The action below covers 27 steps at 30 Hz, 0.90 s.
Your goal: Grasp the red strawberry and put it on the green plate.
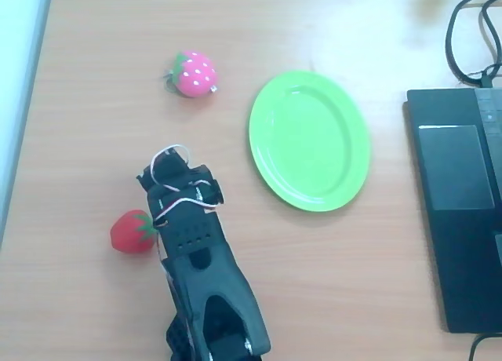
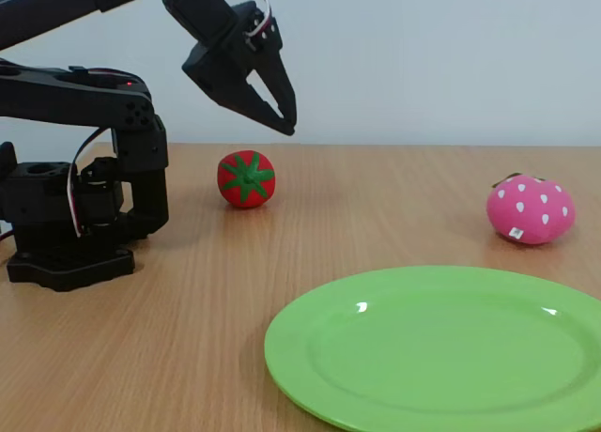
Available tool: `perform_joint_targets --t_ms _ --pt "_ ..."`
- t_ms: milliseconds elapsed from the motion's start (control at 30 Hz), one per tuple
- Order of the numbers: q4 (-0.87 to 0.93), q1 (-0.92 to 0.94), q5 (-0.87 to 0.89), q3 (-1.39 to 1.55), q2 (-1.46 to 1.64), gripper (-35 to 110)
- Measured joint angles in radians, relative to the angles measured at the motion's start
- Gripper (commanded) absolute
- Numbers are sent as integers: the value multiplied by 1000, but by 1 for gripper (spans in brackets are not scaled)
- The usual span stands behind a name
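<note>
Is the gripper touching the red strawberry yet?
Apart. In the fixed view the gripper hangs in the air above the red strawberry, with bare wall showing between them.

Office or lab desk setting, indicated by: a light wood-grain tabletop; an open black laptop at the right edge in the overhead view; black cables beside it; a plain pale wall behind.

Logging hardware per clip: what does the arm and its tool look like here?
The arm is matte black plastic on a blocky black base. Its tool has two tapered, pointed black fingers. Red-and-white wires loop loosely around the wrist, and a small red light glows on the upper link.
</note>
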Motion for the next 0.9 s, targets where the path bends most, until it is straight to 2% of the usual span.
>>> perform_joint_targets --t_ms 300,367,567,800,900 --pt "219 3 -531 -64 -12 8" --pt "244 5 -589 -80 -12 9" --pt "255 -5 -644 -92 -17 13" --pt "264 -32 -641 -103 -48 32" --pt "284 -63 -661 -106 -77 34"
